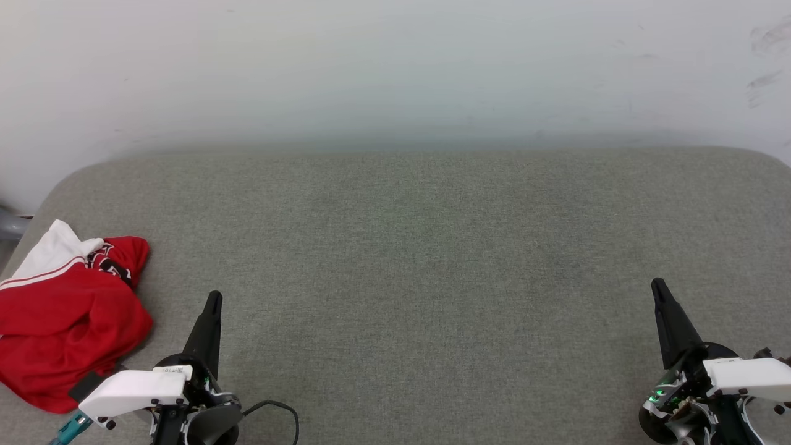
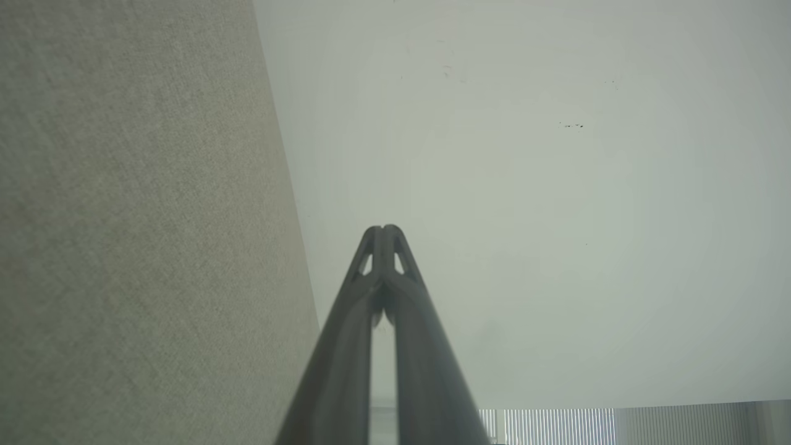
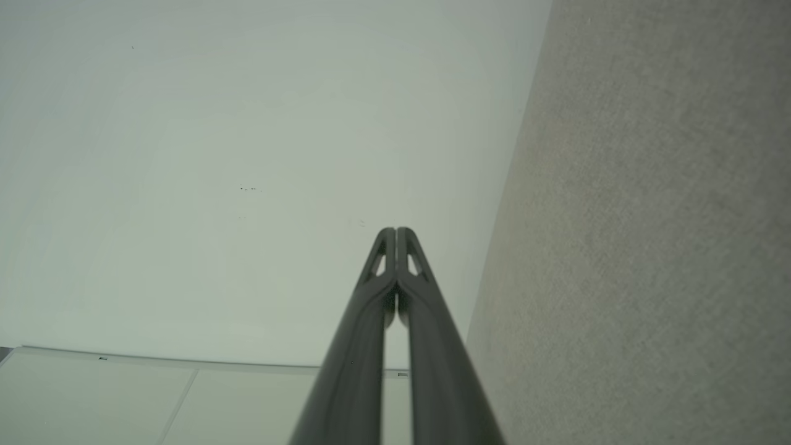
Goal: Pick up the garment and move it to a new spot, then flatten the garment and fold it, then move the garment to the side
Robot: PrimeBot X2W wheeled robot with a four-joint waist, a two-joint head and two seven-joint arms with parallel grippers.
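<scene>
The garment (image 1: 65,321) lies crumpled at the left edge of the grey cushioned surface (image 1: 420,259): bright red cloth, a white sleeve with a thin red stripe on top, a bit of black-and-white lettering near its far side. My left gripper (image 1: 214,298) is just to its right, apart from it, fingers pressed together with nothing between them (image 2: 383,230). My right gripper (image 1: 657,284) is far across at the lower right, also shut and holding nothing (image 3: 395,230).
A pale wall (image 1: 395,68) rises behind the surface's far edge. The surface has rounded far corners. A grey pipe-like thing (image 1: 9,224) shows past its left edge. A black cable (image 1: 278,411) loops beside the left arm's wrist.
</scene>
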